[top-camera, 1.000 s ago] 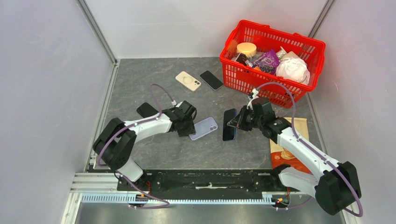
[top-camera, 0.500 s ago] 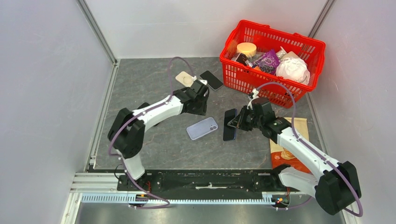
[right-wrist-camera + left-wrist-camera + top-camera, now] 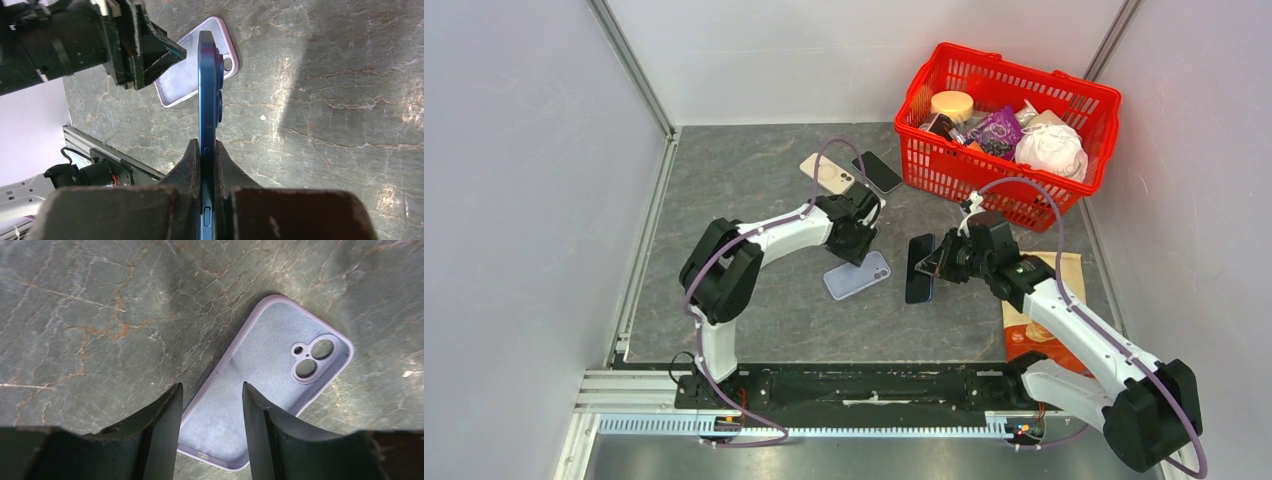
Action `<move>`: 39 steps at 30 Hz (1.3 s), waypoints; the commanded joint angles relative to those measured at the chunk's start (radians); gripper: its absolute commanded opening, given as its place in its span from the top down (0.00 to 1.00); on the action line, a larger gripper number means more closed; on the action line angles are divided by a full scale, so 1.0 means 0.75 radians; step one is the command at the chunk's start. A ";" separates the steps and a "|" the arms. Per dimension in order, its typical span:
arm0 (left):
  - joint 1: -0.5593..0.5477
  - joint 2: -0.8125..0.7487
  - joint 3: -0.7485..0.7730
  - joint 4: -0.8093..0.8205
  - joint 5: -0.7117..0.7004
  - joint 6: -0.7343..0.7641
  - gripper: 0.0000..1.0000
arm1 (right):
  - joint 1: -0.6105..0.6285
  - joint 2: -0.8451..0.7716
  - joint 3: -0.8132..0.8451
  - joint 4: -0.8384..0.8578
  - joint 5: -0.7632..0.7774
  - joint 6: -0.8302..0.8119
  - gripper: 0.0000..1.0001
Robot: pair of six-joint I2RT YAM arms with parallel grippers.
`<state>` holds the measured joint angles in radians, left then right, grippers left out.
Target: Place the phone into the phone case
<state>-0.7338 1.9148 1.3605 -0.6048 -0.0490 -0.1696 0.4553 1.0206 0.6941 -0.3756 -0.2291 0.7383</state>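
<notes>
Right gripper [image 3: 206,145] clamps phone [image 3: 207,75] edge-up — left gripper [image 3: 211,390] spread over case [image 3: 270,375]; grey marbled tabletop [image 3: 724,170], pale walls [image 3: 524,150].

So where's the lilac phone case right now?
In the top view the lilac phone case lies mid-table by the left gripper, left of the blue phone.

legible text: none | phone [image 3: 206,90]: edge-on, nothing readable | phone case [image 3: 265,390]: plain inside | basket goods [image 3: 997,128], orange packet [image 3: 1024,335]: print too small to read

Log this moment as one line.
left gripper: open above case | right gripper: shut on phone, on edge | phone not yet in case
</notes>
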 commanded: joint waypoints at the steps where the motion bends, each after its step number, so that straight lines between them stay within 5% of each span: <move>1: -0.005 0.065 0.031 -0.020 0.006 0.109 0.47 | -0.001 -0.046 0.000 0.044 0.001 -0.011 1.00; 5: -0.005 0.089 0.043 -0.013 -0.041 0.078 0.52 | -0.001 -0.051 -0.003 0.043 -0.004 -0.011 1.00; 12: -0.005 0.009 -0.014 0.005 -0.132 -0.242 0.98 | 0.000 -0.027 0.005 0.053 -0.006 -0.017 1.00; 26: -0.089 -0.377 -0.430 0.196 -0.187 -1.122 0.98 | 0.000 0.229 0.001 0.374 -0.140 0.061 1.00; 34: -0.096 -0.346 -0.479 0.271 -0.167 -1.121 0.97 | 0.028 0.378 -0.006 0.567 -0.201 0.099 1.00; 39: -0.097 -0.361 -0.468 0.293 -0.163 -1.040 0.75 | 0.102 0.459 -0.017 0.659 -0.211 0.110 1.00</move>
<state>-0.8074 1.6539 0.9970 -0.4450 -0.1589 -0.9600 0.4889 1.3373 0.6895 -0.0284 -0.3447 0.7982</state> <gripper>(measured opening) 0.176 0.070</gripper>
